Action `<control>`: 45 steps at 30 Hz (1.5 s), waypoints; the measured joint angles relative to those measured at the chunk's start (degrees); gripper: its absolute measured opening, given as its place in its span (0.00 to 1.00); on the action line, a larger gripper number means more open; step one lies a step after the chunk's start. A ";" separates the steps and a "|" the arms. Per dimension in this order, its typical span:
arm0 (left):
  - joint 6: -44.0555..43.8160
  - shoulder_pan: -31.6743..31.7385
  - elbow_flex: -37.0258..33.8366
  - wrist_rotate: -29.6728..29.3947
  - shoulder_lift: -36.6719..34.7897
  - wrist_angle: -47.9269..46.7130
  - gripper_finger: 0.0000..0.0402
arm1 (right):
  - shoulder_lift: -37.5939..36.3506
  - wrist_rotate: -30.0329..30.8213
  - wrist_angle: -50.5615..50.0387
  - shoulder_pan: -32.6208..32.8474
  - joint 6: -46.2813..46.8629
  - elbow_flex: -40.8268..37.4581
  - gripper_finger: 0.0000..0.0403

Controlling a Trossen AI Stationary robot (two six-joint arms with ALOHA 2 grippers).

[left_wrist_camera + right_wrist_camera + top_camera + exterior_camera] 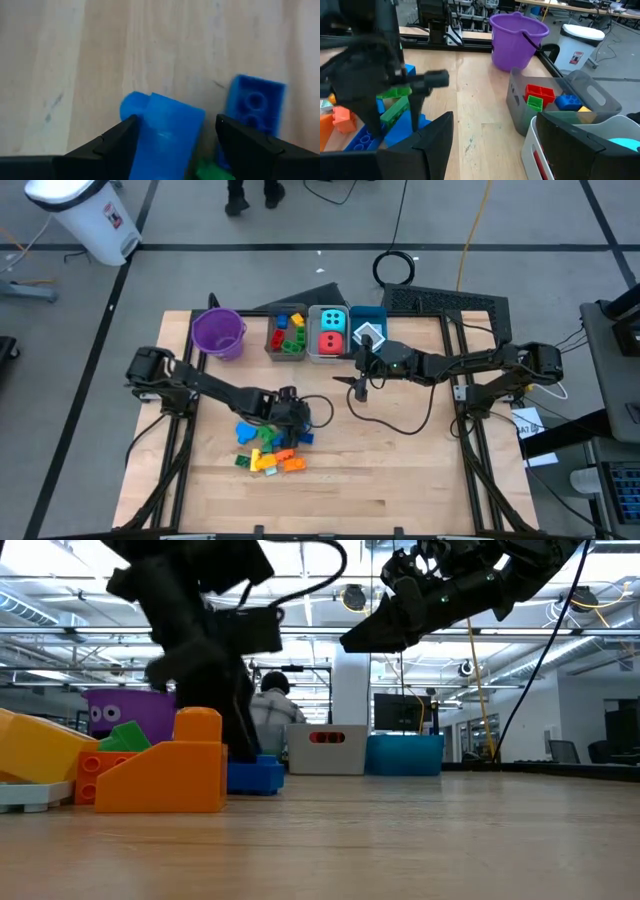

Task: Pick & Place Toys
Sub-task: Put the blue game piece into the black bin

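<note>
Nearest the left wrist camera, a blue brick lies on the wooden counter between the two dark fingers of the left end effector, which stand either side of it with a gap showing, so it is straddled but not yet clamped. A second blue brick lies just beside it.

By size, the counter comes first, then the purple bucket at its far edge, then the row of bins beside it: a grey bin already holding red, green, blue and yellow bricks, a white bin holding a cyan die and a red die, and a blue bin with a small white piece. The loose pile of bricks sits near the counter's middle, under the left end effector.

The right end effector hovers near the bins, jaws apart and empty.

The step in hand looks like a pick from the pile. The next move probably calls for closing squarely on the blue brick without nudging its neighbour, then a clean lift toward the grey bin.
</note>
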 joint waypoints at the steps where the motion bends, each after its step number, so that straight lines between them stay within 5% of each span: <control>1: 1.26 0.00 0.03 -0.94 0.83 0.82 0.66 | 0.00 0.00 0.02 0.00 0.00 0.00 0.64; 11: 1.82 0.43 0.11 -11.58 5.16 1.87 0.55 | 0.00 0.02 0.07 0.00 0.00 0.00 0.64; 23: 3.01 2.27 1.08 -14.58 3.74 2.61 0.18 | 0.00 0.02 0.04 0.00 0.00 0.00 0.64; 29: 7.67 2.58 3.45 -15.28 -3.68 1.18 0.04 | 0.00 0.02 0.04 0.00 0.00 0.00 0.64; 38: 11.25 6.68 3.87 -24.90 -17.24 0.60 0.07 | 0.00 0.02 0.06 0.00 0.05 0.00 0.64; 45: 9.38 15.28 3.96 -27.50 -20.97 1.04 0.03 | 0.00 0.02 0.07 -0.02 0.07 0.00 0.64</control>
